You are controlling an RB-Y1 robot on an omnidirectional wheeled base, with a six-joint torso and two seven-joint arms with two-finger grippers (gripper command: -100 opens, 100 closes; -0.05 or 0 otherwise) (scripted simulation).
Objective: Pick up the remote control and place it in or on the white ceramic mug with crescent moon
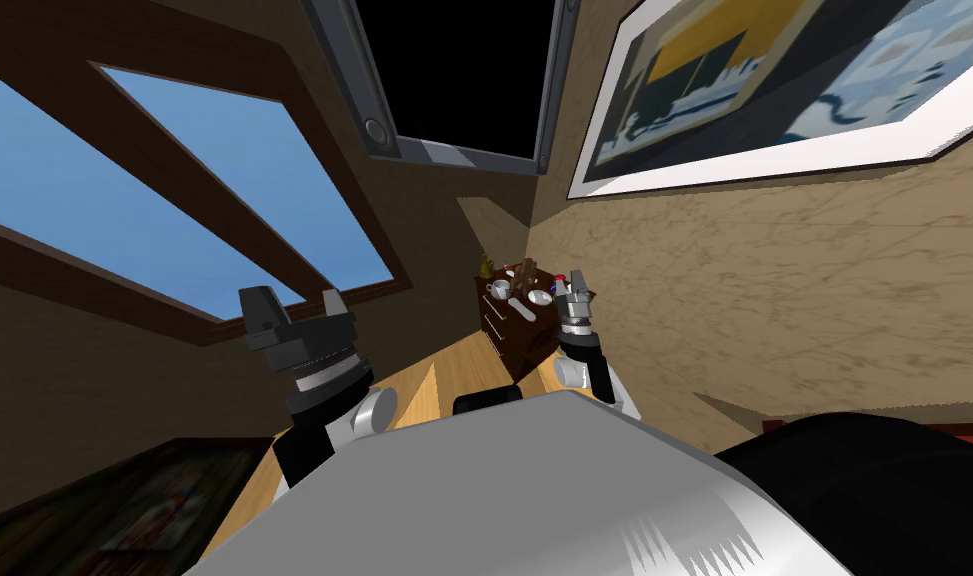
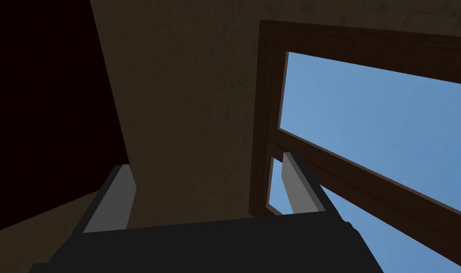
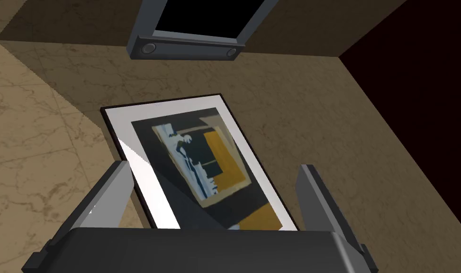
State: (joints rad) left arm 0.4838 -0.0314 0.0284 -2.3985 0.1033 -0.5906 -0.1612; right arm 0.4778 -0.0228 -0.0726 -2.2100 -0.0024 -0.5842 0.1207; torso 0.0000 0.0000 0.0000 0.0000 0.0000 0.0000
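Left claw (image 1: 296, 300) is raised, well left of the chest, and holds nothing. Its two light grey blade fingers (image 2: 118, 199) are spread about a third of the wrist view's width apart, with nothing between them and touching nothing.

The dark brown wooden drawer chest (image 1: 519, 345) sits between the two claws in the head view, much nearer the right one.

On its top, going toward the right claw:
- A small yellow-gold figurine (image 1: 486, 266) at the corner farthest from that claw.
- A white handled mug (image 1: 499, 289), upright; its marking is too small to read.
- A pale grey elongated remote control (image 1: 522, 308), lying flat just beside the mug on the right claw's side; whether they touch, cannot tell.
- A small white dish (image 1: 540, 297) next, nearer the claw.
- A brown upright item (image 1: 525, 270) behind these, kind unclear.

The remote lies left of the right claw, apart from it, ungripped.

Right claw (image 1: 577, 276) is raised by the chest's right edge. Its fingers (image 3: 112, 189) are spread wide, empty, pinching nothing.
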